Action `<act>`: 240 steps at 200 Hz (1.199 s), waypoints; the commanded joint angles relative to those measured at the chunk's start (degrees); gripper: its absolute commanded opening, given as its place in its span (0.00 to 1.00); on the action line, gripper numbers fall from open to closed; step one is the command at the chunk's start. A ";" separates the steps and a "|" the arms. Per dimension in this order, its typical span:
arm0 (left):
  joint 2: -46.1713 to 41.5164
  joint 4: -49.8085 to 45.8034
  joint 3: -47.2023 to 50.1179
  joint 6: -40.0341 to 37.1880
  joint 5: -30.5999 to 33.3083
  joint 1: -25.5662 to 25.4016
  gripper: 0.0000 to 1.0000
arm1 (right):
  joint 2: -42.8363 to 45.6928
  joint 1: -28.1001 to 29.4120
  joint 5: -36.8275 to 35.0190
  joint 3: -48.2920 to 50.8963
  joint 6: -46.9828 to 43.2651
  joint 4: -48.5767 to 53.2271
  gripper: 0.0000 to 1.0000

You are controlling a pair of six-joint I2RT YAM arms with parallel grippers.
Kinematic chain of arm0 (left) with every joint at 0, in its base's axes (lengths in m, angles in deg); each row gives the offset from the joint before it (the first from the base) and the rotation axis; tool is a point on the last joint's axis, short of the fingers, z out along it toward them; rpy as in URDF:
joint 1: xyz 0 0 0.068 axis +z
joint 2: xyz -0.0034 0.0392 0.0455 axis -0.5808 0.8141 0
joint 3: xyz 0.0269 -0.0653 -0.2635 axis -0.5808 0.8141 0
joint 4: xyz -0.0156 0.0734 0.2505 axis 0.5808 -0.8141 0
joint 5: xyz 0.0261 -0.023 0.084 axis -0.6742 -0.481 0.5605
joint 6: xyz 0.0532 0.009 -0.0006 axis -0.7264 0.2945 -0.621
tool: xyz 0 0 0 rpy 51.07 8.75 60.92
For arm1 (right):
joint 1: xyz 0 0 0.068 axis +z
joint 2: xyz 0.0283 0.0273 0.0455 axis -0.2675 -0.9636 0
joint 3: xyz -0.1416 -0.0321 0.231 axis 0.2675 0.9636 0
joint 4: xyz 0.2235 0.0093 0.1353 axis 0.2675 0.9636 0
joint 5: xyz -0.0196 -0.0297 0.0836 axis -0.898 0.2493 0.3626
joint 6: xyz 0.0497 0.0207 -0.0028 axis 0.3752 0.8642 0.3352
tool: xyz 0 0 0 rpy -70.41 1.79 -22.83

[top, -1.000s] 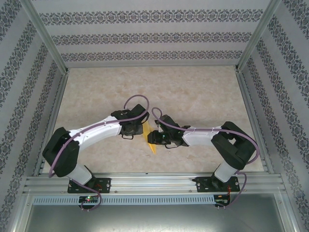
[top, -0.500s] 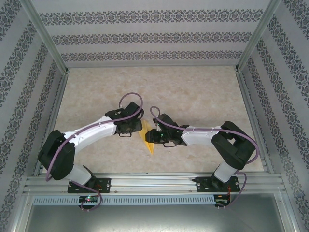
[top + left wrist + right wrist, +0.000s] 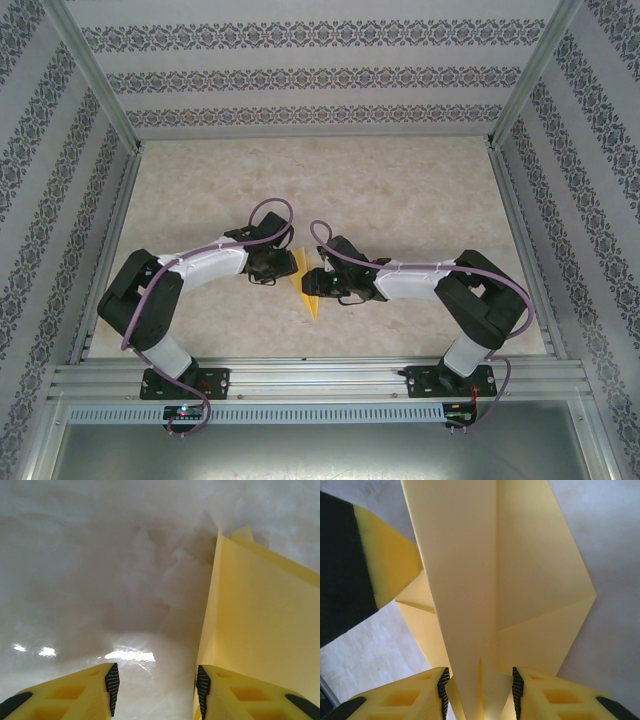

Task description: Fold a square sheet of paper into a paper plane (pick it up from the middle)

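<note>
My right gripper is standing part open around the thin yellow-orange paper sheet (image 3: 470, 580), already creased into a long pointed shape. Its two pads are standing apart on either side of the raised centre fold that is running straight out from between them. The paper (image 3: 311, 303) is lying partly on the pale marbled tabletop (image 3: 400, 180), with its sharp tip poking out toward the near side of the right gripper (image 3: 318, 283).

Over the last second my left arm has been drawing its elbow in, and my left gripper (image 3: 284, 268) has been moving down toward the tabletop. The sheet has stayed almost in place. My left gripper (image 3: 156, 682) is standing open at a middling width with only bare tabletop between its fingers. One finger (image 3: 202, 685) is sitting right against the edge of the paper (image 3: 265, 615) (whether it is actually touching, I cannot tell).

I am reading this as a regrip in progress: the left side is holding no flap, so no crease is being pressed right now. The fold looks well along but unfinished. Since no pinch is holding the paper, I am judging that a careless nudge from the left could twist it out of line
</note>
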 commanded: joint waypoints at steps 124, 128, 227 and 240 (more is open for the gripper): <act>1.63 1.78 2.20 1.24 -1.61 0.98 0.42 | 0.09 3.42 -8.05 -1.71 6.47 1.02 0.49; 1.67 1.78 2.28 1.33 -1.68 0.98 0.42 | 0.12 3.44 -8.12 -1.52 6.87 0.52 0.49; 1.78 1.51 2.22 1.24 -2.15 0.98 0.41 | 3.00 6.46 -11.30 0.84 10.06 2.07 0.50; 1.67 1.64 2.23 1.25 -2.10 0.98 0.41 | 2.34 6.39 -10.67 1.10 10.66 1.47 0.50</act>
